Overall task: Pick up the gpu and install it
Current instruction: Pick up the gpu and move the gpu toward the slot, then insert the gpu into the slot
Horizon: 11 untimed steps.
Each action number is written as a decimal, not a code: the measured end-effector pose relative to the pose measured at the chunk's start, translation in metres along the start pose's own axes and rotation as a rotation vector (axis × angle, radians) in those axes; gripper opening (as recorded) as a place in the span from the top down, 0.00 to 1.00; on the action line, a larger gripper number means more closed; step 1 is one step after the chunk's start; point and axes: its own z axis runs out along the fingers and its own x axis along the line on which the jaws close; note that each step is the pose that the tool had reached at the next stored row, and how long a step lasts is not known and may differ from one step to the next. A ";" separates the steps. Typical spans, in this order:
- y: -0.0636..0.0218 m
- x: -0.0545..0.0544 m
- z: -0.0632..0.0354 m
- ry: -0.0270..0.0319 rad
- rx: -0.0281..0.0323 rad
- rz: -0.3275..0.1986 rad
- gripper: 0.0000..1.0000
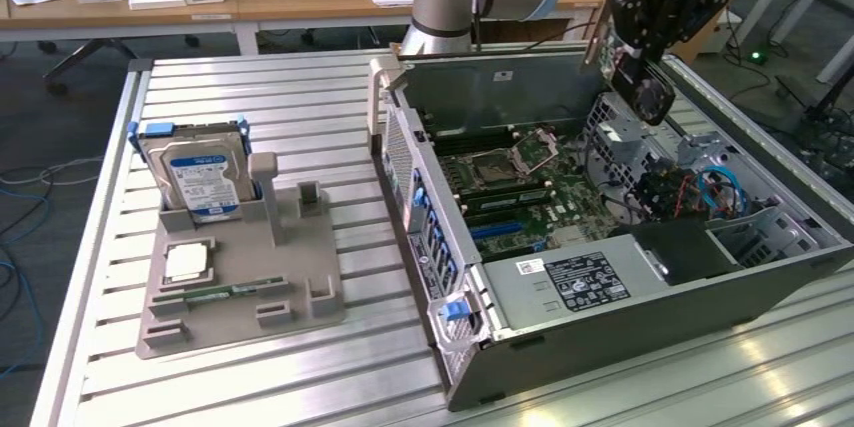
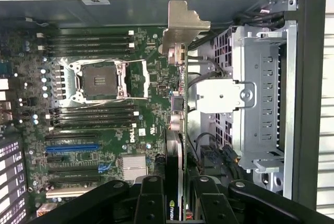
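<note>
My gripper (image 1: 638, 47) hangs over the far right part of the open computer case (image 1: 441, 247), shut on the gpu (image 1: 643, 87). The card has a dark face with a round fan, and its thin silver bracket (image 1: 597, 32) points up and back. In the wrist view the gpu (image 2: 180, 130) runs edge-on away from my gripper (image 2: 177, 205), its fingers (image 2: 148, 198) clamped on either side, and ends in the silver bracket (image 2: 183, 23). It hovers above the green motherboard (image 2: 104, 119), between the processor socket (image 2: 102, 80) and the drive cage (image 2: 261, 93). The blue card slot (image 2: 73, 147) lies off to one side.
On the slatted metal table (image 1: 267, 97) at the exterior view's left, a grey holder (image 1: 254, 287) carries an upright hard drive (image 1: 200, 177), a processor chip (image 1: 187, 262) and a memory stick (image 1: 214, 292). The case holds a power supply (image 1: 587, 282) and cables (image 1: 714, 192).
</note>
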 end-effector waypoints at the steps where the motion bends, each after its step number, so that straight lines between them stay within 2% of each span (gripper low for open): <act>1: 0.0000 0.000 0.0000 0.0000 0.0001 0.000 0.74; 11: 0.0000 0.000 0.0000 0.0000 -0.0001 0.000 0.74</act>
